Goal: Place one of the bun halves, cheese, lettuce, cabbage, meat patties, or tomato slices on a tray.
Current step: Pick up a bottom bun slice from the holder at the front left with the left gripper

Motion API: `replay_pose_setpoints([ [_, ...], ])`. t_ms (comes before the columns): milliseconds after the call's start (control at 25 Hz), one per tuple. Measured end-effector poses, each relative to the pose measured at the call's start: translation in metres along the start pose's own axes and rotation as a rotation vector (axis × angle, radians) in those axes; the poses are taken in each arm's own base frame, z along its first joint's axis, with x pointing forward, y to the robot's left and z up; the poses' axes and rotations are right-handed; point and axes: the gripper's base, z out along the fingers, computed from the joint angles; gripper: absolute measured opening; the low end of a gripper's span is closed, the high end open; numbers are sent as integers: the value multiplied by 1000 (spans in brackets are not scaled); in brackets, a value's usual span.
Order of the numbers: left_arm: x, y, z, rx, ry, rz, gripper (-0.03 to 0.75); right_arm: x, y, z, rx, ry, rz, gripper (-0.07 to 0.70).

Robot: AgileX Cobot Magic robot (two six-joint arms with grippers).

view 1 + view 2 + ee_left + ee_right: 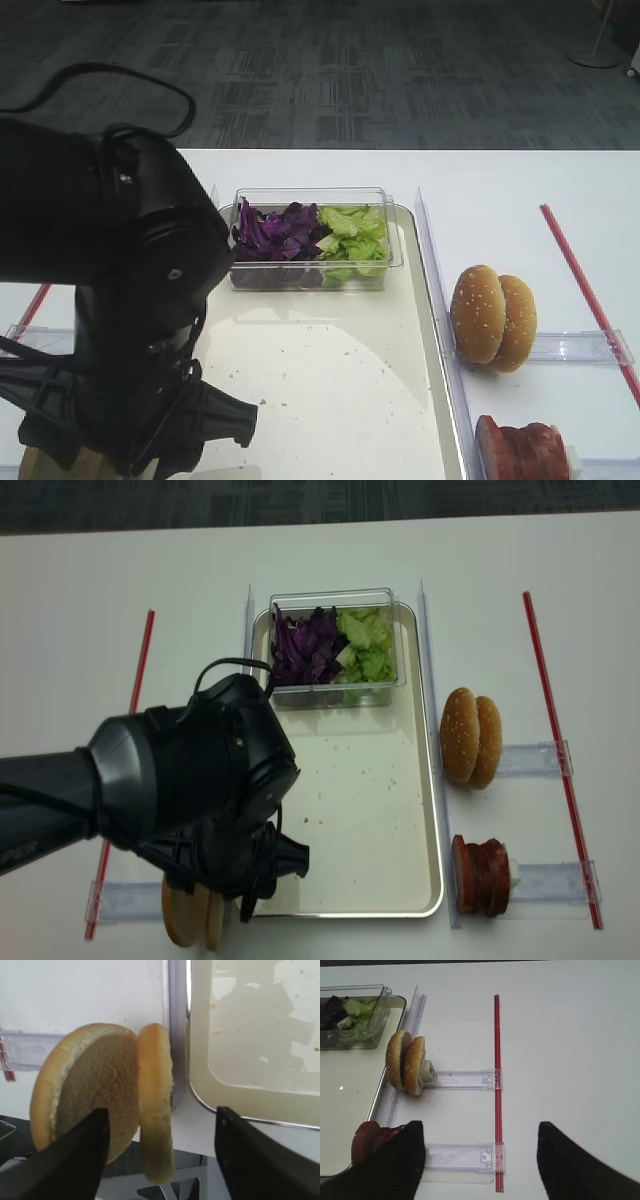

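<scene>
My left pincer (160, 1160) hangs over the two plain bun halves (107, 1097) standing on edge in their rack at the left edge of the surface (60, 630). The jaws stand apart on either side of the thin one only and touch nothing that I can see. In my wrist view the left finger (75, 1155) covers the lower face of the wide half, while the thin half (156, 1102) sits between the jaws. I judge the step in hand to be taking one half only, and a single half already lies between the jaws, not both, so I should come down square to its flat faces and squeeze gently, since bread crushes.

Just to the right lies the tray (345, 820), its near part bare, with the clear box (335, 645) of cabbage and lettuce at its far end; the half should land clear of that box.

Further right, my right pincer (480, 1160) is also spread and holds nothing, hovering near the seeded buns (406, 1062) and the meat patties (367, 1141).
</scene>
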Motion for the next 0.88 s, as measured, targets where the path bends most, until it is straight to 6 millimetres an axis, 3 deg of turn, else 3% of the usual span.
replay_pose_setpoints([
  [880, -1, 0, 0, -1, -9, 18, 144, 0, 0, 0, 0, 0, 0, 505],
])
